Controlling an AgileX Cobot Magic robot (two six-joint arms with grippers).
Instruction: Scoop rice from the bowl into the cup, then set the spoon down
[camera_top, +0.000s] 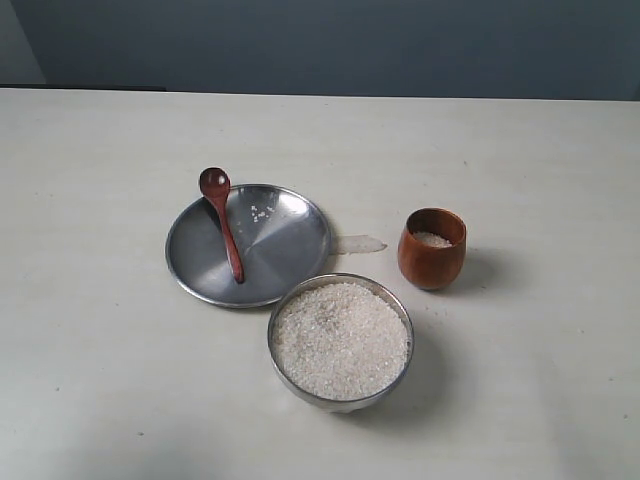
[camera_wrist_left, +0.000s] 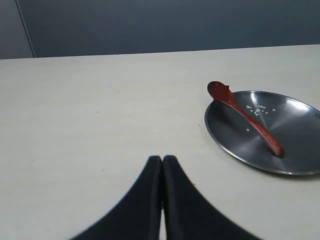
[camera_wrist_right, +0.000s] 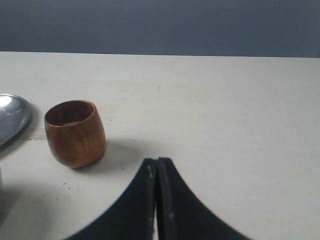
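The steel bowl (camera_top: 282, 352) stands near the front, heaped with white rice (camera_top: 341, 340). Right of it and farther back is the wooden cup (camera_top: 432, 250) (camera_wrist_right: 75, 132), with a little rice inside. The dark wooden spoon (camera_top: 222, 220) (camera_wrist_left: 245, 117) lies across the flat steel plate (camera_top: 290, 245) (camera_wrist_left: 295, 135), its head over the plate's far rim. Neither arm shows in the exterior view. My left gripper (camera_wrist_left: 162, 159) is shut and empty, over bare table beside the plate. My right gripper (camera_wrist_right: 157, 161) is shut and empty, a short way from the cup.
A few loose rice grains (camera_top: 260, 213) lie on the plate. A clear scrap of tape or plastic (camera_top: 357, 243) lies on the table between plate and cup. The pale table (camera_top: 100, 380) stretches back to a dark wall.
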